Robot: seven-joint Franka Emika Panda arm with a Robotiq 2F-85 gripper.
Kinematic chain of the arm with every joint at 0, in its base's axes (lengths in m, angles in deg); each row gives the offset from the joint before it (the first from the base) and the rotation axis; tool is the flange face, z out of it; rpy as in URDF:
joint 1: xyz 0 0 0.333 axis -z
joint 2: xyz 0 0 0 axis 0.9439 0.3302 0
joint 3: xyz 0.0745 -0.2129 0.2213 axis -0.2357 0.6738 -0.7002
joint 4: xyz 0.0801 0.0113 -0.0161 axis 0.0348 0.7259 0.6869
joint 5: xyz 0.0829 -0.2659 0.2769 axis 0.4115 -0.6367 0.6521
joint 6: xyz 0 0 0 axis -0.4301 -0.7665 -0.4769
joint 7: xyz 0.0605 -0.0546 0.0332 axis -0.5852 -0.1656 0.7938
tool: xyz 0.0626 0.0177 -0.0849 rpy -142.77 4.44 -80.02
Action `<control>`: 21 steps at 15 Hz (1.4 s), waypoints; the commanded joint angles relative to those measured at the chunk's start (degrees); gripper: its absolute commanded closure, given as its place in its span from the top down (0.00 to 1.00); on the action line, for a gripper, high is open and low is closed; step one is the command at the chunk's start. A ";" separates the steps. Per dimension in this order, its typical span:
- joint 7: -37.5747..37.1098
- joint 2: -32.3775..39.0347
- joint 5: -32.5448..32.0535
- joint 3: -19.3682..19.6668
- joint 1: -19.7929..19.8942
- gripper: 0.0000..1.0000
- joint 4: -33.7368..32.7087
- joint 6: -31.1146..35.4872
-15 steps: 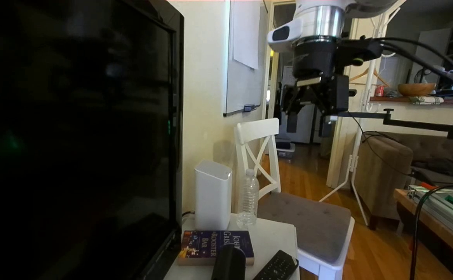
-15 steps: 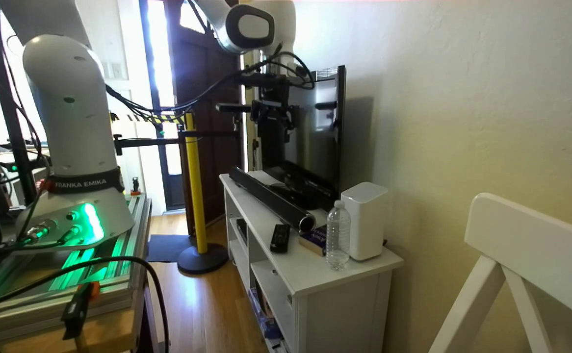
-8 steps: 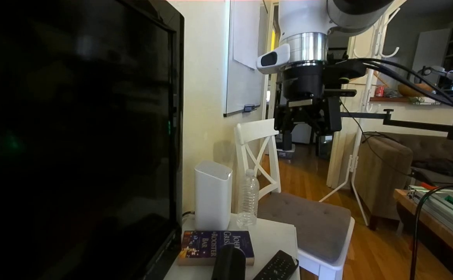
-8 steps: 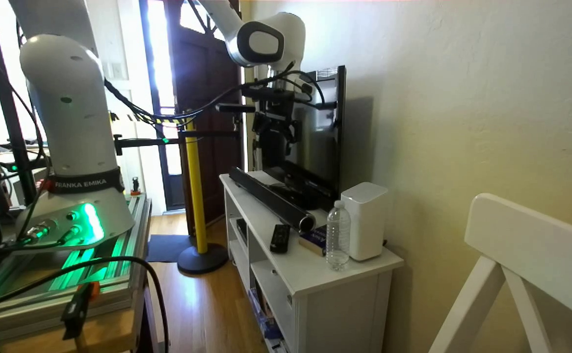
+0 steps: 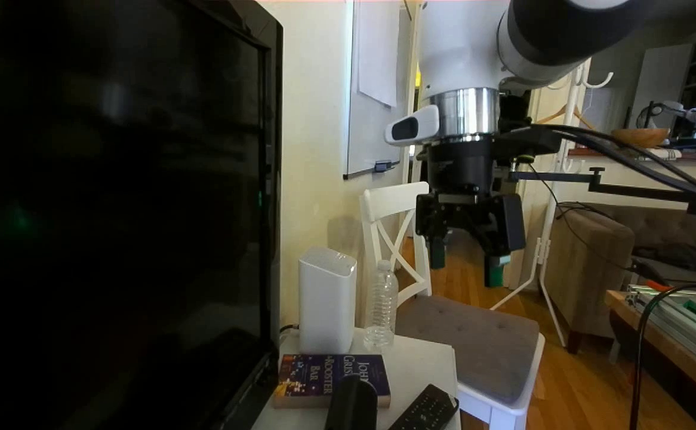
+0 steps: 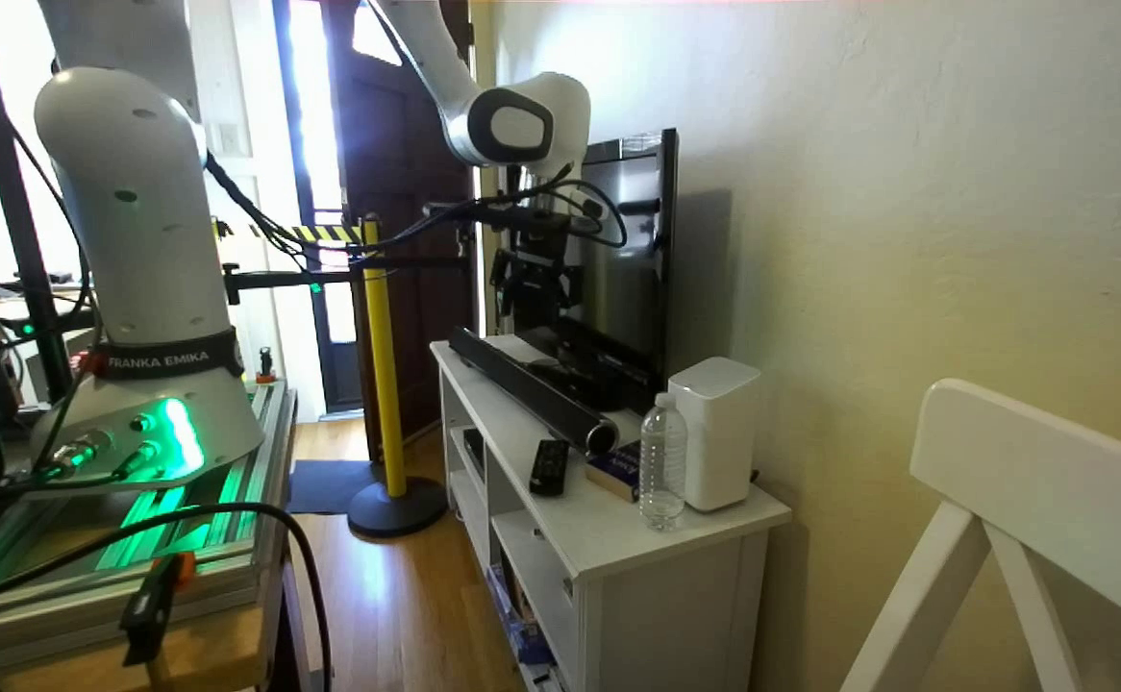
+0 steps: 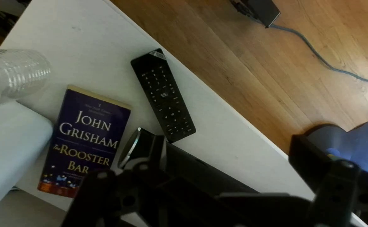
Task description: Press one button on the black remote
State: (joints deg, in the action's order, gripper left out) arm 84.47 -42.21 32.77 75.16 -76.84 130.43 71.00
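Observation:
The black remote (image 7: 163, 94) lies buttons up on the white cabinet top, near its front edge. It also shows in both exterior views (image 5: 427, 409) (image 6: 549, 467). In the wrist view its lower end is close to the end of the black soundbar (image 7: 196, 170). My gripper (image 7: 229, 149) is open and empty, with its fingers wide apart. It points down and hangs well above the cabinet in both exterior views (image 5: 465, 263) (image 6: 536, 303). In the wrist view the soundbar is partly hidden behind the gripper's left finger, and the remote is fully visible.
A paperback book (image 7: 86, 138), a clear water bottle (image 6: 662, 461) and a white box-shaped device (image 6: 714, 432) stand or lie near the remote. A large black television (image 5: 115, 215) stands on the cabinet (image 6: 676, 548). A white chair (image 5: 461, 340) is beside the cabinet.
The arm and gripper have moved down over the last second, drifting slightly towards the television in an exterior view. The gripper stays open. The remote and other objects have not moved.

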 commanded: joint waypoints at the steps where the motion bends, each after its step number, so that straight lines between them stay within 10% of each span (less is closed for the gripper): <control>1: -4.00 8.68 -1.87 -3.66 0.45 1.00 -3.82 4.49; 3: -6.53 11.94 -3.27 -4.86 0.64 1.00 -4.83 7.06; 4: -7.76 13.35 -4.08 -5.22 0.73 0.75 -5.30 7.86; 13: -21.44 19.11 -17.19 -3.72 0.76 0.16 -4.93 16.00; 14: -22.01 19.81 -17.75 -3.55 0.75 0.33 -5.06 16.43; 21: -20.71 24.34 -17.03 -4.70 1.92 0.00 -9.66 16.16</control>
State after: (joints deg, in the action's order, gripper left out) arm 63.25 -22.13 16.11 71.89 -76.53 125.11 87.63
